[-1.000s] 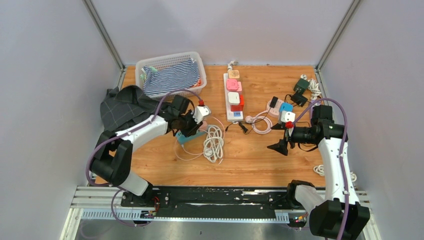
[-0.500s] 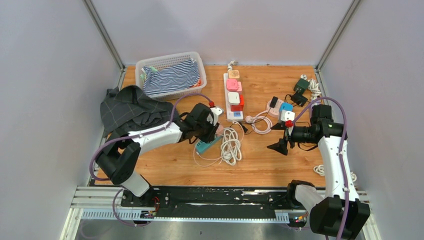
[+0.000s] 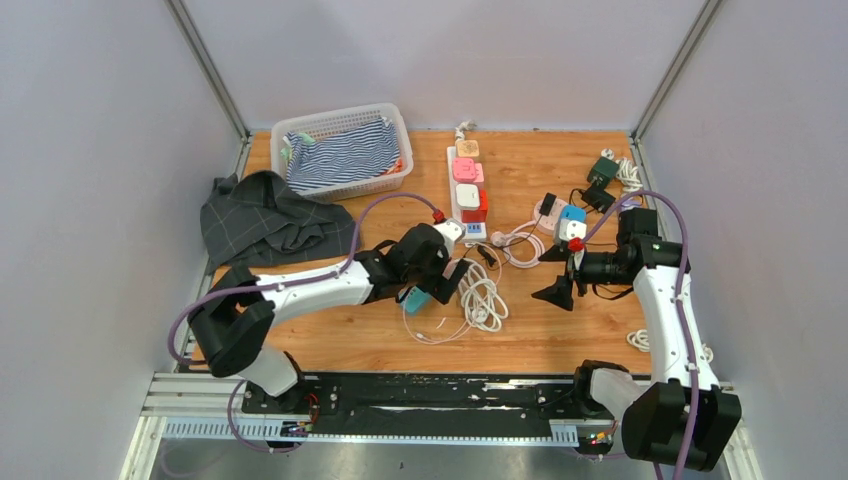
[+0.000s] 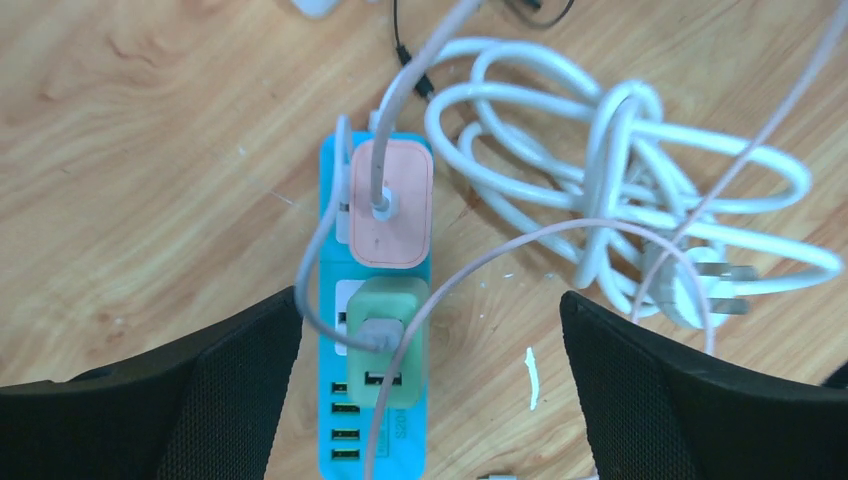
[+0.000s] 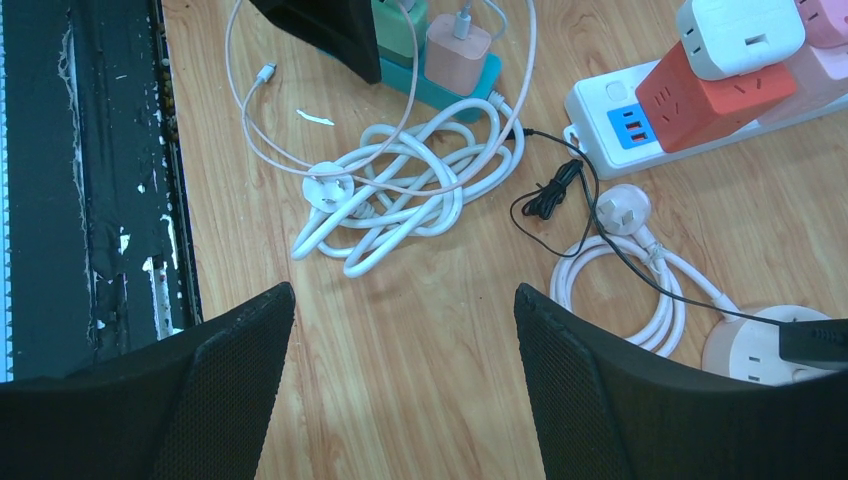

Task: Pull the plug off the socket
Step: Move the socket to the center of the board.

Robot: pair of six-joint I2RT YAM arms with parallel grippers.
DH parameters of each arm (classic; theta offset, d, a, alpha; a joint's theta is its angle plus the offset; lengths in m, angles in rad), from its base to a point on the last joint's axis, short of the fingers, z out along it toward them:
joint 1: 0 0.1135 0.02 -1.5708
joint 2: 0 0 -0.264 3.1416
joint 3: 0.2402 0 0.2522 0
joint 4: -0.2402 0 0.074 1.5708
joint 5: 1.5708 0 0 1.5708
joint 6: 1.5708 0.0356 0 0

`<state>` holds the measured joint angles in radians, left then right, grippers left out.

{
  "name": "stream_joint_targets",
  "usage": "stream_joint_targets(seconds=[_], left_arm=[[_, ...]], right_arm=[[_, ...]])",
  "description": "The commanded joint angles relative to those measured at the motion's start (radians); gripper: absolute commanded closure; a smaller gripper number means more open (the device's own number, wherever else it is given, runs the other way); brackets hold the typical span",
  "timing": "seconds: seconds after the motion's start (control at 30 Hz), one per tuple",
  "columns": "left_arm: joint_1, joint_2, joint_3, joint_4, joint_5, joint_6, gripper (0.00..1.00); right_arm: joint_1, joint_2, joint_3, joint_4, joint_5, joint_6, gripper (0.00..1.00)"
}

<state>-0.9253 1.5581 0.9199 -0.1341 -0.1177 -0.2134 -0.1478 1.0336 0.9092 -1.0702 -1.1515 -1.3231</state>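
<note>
A blue socket strip [image 4: 372,400] lies on the wooden table, with a pink plug [image 4: 390,205] and a green plug [image 4: 392,340] seated in it, each with a thin cable. My left gripper [image 4: 430,400] hovers over the strip, open wide. The green plug sits between its fingers, nearer the left one, and nothing is gripped. In the top view the left gripper [image 3: 450,283] is mid-table over the strip [image 3: 413,297]. My right gripper [image 3: 558,292] hangs open and empty to the right. Its wrist view shows the strip [image 5: 445,82] and pink plug [image 5: 458,45].
A coiled white cable [image 4: 610,180] lies right of the strip. A white power strip [image 3: 468,195] with pink, white and red adapters sits further back. A basket of striped cloth [image 3: 345,150], a grey garment [image 3: 265,215], a round pink socket [image 5: 760,350] and black adapters [image 3: 600,180] also lie about.
The left arm swept rightward, carrying the blue strip and white cable with it. Its gripper then opened wide. The right arm has hardly moved.
</note>
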Motion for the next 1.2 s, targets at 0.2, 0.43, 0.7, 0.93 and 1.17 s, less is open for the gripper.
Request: stream_joint_targets(seconds=[0.2, 0.43, 0.7, 0.93, 1.17], left_arm=[[-0.003, -0.274, -0.050, 0.042, -0.019, 0.089, 0.00], [0.026, -0.602, -0.296, 0.129, -0.235, 0.098, 0.00], [0.222, -0.717, -0.479, 0.080, -0.110, -0.069, 0.18], [0.243, -0.495, -0.427, 0.130, 0.099, -0.061, 0.38], [0.233, -0.400, -0.416, 0.211, 0.300, -0.063, 0.32]], right_arm=[[0.017, 0.008, -0.010, -0.023, -0.019, 0.009, 0.18], [0.019, -0.019, 0.006, -0.018, -0.049, 0.020, 0.01], [0.018, -0.026, -0.002, -0.011, -0.078, 0.050, 0.00], [0.017, -0.011, -0.013, -0.005, -0.079, 0.050, 0.00], [0.017, -0.019, -0.014, -0.005, -0.074, 0.049, 0.00]])
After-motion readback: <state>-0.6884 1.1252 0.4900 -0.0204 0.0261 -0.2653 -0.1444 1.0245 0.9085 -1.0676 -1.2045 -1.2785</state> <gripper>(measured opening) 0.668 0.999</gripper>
